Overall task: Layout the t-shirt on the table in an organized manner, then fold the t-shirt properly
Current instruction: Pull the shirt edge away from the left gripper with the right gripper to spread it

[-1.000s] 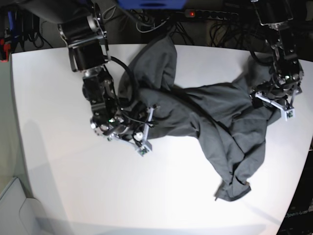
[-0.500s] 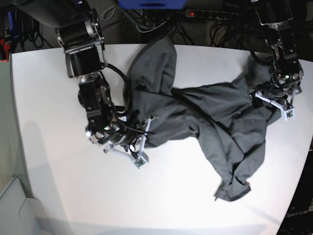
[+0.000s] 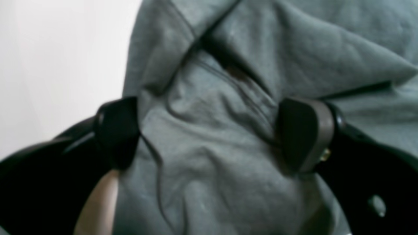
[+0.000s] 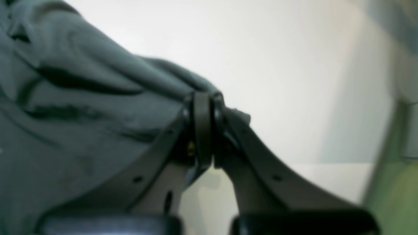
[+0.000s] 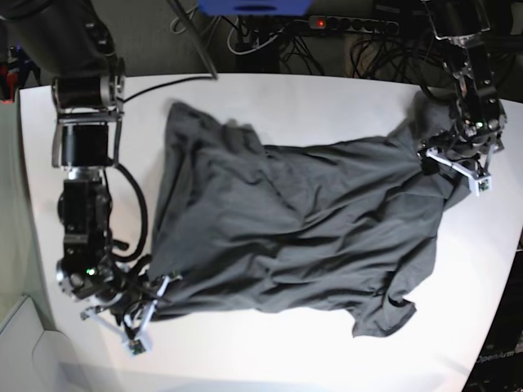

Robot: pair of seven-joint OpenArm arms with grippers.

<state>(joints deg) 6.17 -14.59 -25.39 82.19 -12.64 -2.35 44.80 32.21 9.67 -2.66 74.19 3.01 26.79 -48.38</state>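
The dark grey t-shirt lies spread and wrinkled across the white table, one sleeve sticking out at the front right. My right gripper, on the base view's left, is shut on the shirt's front-left edge; the right wrist view shows its fingers pinched together on the cloth. My left gripper rests on the shirt's far right part. In the left wrist view its fingers stand wide apart with bunched cloth between them.
A power strip and cables lie behind the table's far edge, beside a blue object. The table's left edge runs close to my right arm. A pale surface sits below the front left corner.
My right gripper has pulled the shirt's edge from mid-table to the front left, and the bunched shirt has opened out flatter. My left gripper has stayed in place.
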